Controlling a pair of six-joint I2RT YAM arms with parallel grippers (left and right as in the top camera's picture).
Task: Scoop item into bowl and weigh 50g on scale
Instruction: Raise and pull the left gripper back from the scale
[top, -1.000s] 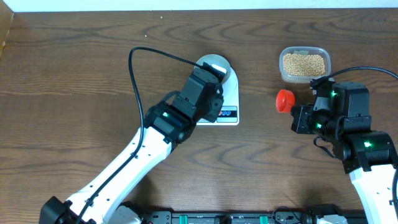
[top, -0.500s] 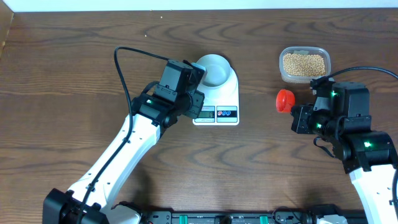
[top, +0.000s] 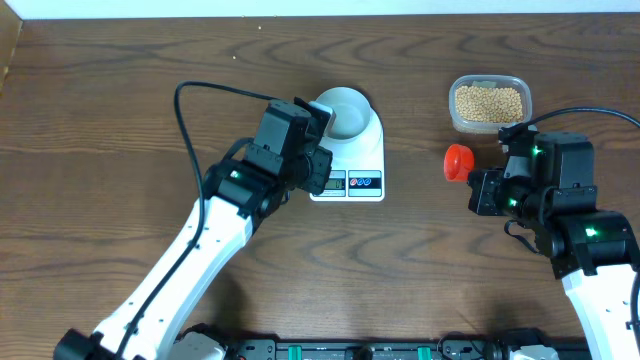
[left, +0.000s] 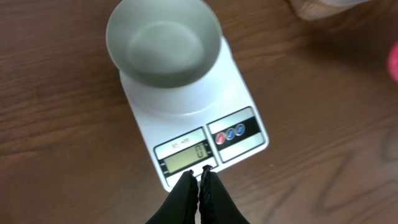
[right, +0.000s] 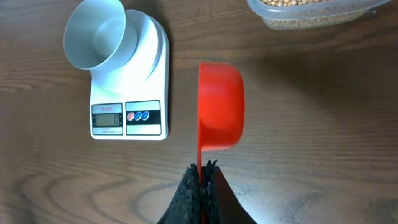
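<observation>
Evidently nothing is scooped yet: bowl (left: 163, 46) empty on the scale (left: 239, 93), beans (top: 488, 101) in their tub (top: 455, 100), right gripper (right: 203, 167) clamped on the red scoop (right: 221, 106), left gripper (left: 199, 177) closed, empty.

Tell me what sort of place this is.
Likely a lab workbench set up for weighing: a wooden table, a digital kitchen scale bearing an empty bowl, and a clear tub of beans.
</observation>
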